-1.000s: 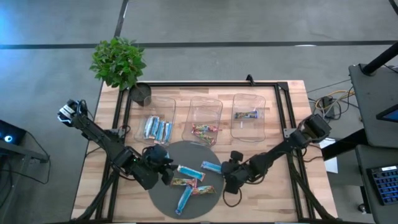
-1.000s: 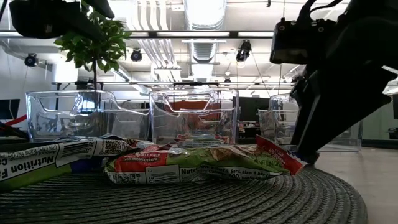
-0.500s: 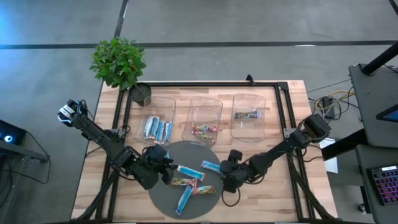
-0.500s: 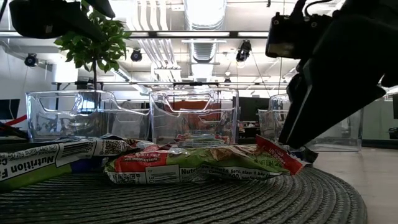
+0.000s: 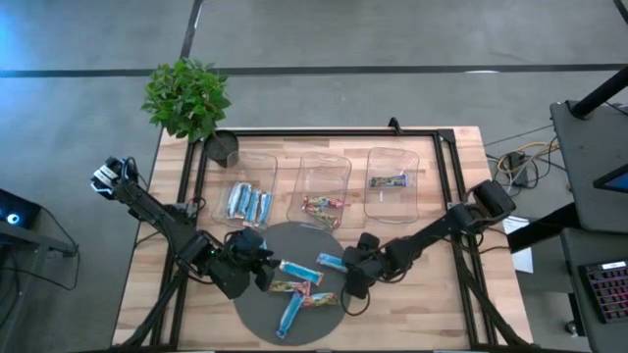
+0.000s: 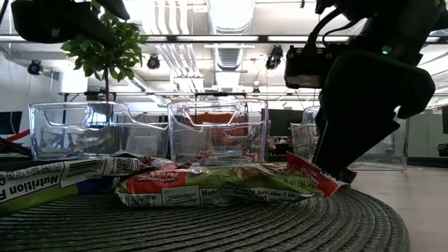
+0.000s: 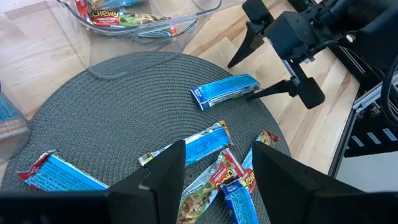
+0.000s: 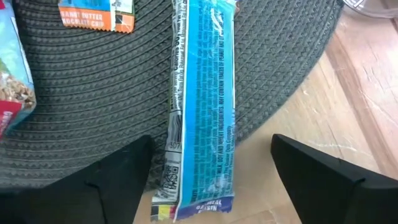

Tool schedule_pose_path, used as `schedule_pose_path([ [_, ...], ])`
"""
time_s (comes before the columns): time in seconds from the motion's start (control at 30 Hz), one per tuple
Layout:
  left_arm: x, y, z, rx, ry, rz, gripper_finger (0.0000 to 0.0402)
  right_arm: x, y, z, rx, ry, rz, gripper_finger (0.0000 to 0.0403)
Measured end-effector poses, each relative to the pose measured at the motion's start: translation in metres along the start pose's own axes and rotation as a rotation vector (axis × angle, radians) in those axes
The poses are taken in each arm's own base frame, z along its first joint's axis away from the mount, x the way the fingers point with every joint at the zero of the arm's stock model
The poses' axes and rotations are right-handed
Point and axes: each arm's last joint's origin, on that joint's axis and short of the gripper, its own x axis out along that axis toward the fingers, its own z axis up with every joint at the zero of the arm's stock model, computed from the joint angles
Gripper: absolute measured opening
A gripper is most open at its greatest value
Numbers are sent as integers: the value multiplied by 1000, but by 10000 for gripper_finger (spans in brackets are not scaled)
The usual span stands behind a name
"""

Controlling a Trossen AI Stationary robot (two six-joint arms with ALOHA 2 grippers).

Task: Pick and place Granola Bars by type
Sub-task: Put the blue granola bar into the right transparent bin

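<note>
The right gripper (image 5: 345, 267) hangs low over the edge of the round grey mat (image 5: 257, 306) with its fingers (image 8: 329, 180) spread wide and nothing held; a light blue bar (image 8: 202, 106) lies lengthwise in the gap between them, one end jutting off the mat onto the wooden table (image 5: 432, 314). To take it cleanly, I judge the gripper should come straight down so a finger lands on each long side of the wrapper, close across the narrow width near the middle, and lift before swinging away, since a red and green bar (image 8: 12, 68) lies just beside one finger and could be dragged along. The left gripper (image 5: 263, 270) waits at the opposite edge of the mat, its fingers (image 7: 168, 171) also apart and empty, with another blue bar (image 7: 193, 144) just ahead of them. Outward from the fingers, the mat carries about five loose bars: three light blue and two multicoloured, though overlap makes the count uncertain. Beyond the mat stand three clear bins: the one (image 5: 245, 203) farthest from the right gripper holds about four blue bars, the middle one (image 5: 324, 191) a couple of multicoloured ones, and the nearest (image 5: 392, 181) a single darker bar. A potted plant (image 5: 186, 98) sits past the bins.
</note>
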Motion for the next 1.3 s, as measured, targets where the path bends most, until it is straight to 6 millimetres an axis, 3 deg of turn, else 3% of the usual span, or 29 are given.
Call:
schedule_pose_path([
  [0.47,0,0,0,6,0,0,168,-5,-2,0,-16,28,3,145],
  [0.6,0,0,0,15,-3,1,168,-22,0,7,2,15,56,105],
  [0.77,1,0,2,24,-20,7,168,-60,-2,23,52,-89,108,88],
  [0.93,1,1,2,23,-31,10,168,-116,-23,34,320,-319,13,85],
  [1.1,1,1,2,22,-33,10,168,-166,-73,15,873,-486,-227,87],
  [1.17,1,1,2,21,-34,10,168,-178,-91,2,1014,-493,-304,91],
  [1.3,1,1,4,20,-71,17,168,-181,-109,-12,1097,-405,-365,100],
])
